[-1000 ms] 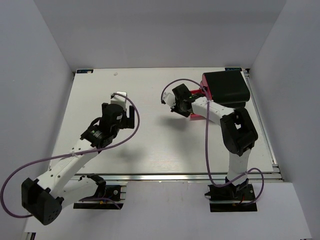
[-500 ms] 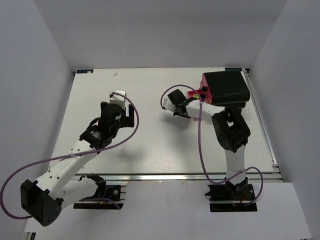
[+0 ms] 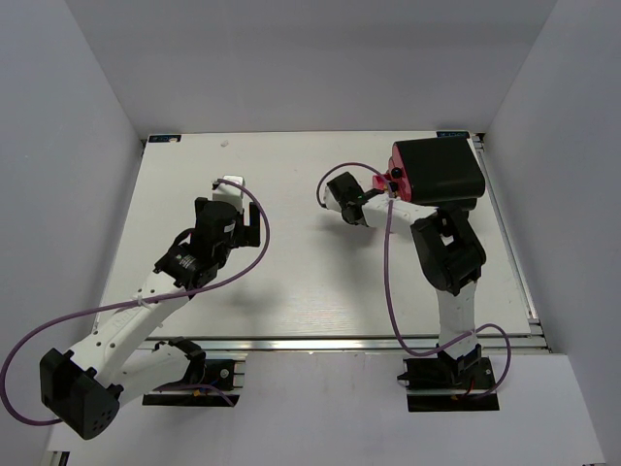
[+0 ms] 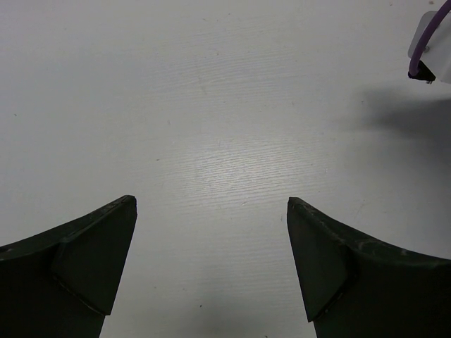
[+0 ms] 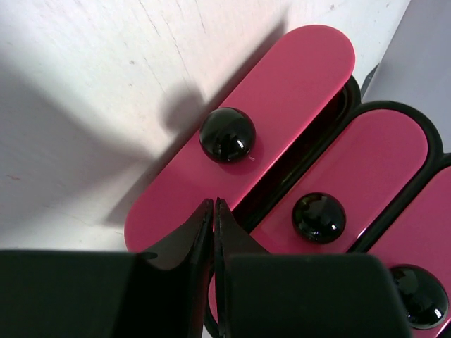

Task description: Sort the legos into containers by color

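Observation:
The containers are a black stack of drawers (image 3: 439, 170) at the back right, with magenta fronts (image 5: 239, 141) and round dark knobs (image 5: 227, 134). Three fronts show in the right wrist view. My right gripper (image 3: 376, 190) is shut and empty, its tips (image 5: 213, 204) against the lowest magenta front, just below its knob. My left gripper (image 3: 245, 219) is open and empty over bare table at centre left; its dark fingers (image 4: 84, 253) frame only the white surface. No legos show in any view.
The white table (image 3: 310, 272) is walled by grey panels on three sides. The right arm's elbow (image 3: 448, 254) stands in front of the drawers. A white part with a purple cable (image 4: 430, 42) shows at the top right of the left wrist view.
My right gripper has moved right and back up to the drawer fronts. The lowest drawer, which stuck out a second ago, still sticks out a little from the stack. The left arm has hardly moved.

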You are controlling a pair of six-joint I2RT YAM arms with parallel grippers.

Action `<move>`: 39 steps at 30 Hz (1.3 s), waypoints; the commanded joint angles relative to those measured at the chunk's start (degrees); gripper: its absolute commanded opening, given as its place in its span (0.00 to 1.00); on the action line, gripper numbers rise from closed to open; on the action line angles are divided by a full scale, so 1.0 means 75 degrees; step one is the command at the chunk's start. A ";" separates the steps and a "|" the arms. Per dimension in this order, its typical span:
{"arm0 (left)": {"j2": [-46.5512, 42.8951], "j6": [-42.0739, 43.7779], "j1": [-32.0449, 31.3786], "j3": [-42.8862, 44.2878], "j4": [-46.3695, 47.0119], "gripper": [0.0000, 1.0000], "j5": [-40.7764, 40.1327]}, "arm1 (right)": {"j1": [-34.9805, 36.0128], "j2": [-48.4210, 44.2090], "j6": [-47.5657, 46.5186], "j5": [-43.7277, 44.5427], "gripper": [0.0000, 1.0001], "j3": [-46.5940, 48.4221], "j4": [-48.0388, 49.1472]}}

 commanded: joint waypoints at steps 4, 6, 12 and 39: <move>-0.0164 0.0059 -0.0004 -0.0002 0.0030 0.97 -0.0136 | -0.0302 0.0028 -0.0204 0.0513 0.09 -0.0220 0.0163; -0.0163 0.0059 -0.0004 -0.0002 0.0041 0.97 -0.0136 | -0.0395 0.0016 -0.0251 0.0513 0.09 -0.0244 0.0139; -0.0164 0.0071 -0.0004 -0.0014 0.0053 0.97 -0.0171 | -0.0536 -0.0089 -0.0286 0.0490 0.09 -0.0337 0.0093; -0.0995 0.0492 -0.0004 -0.0646 0.0920 0.98 0.1129 | -0.0700 -0.6717 0.5874 -0.7095 0.89 -0.3031 0.1309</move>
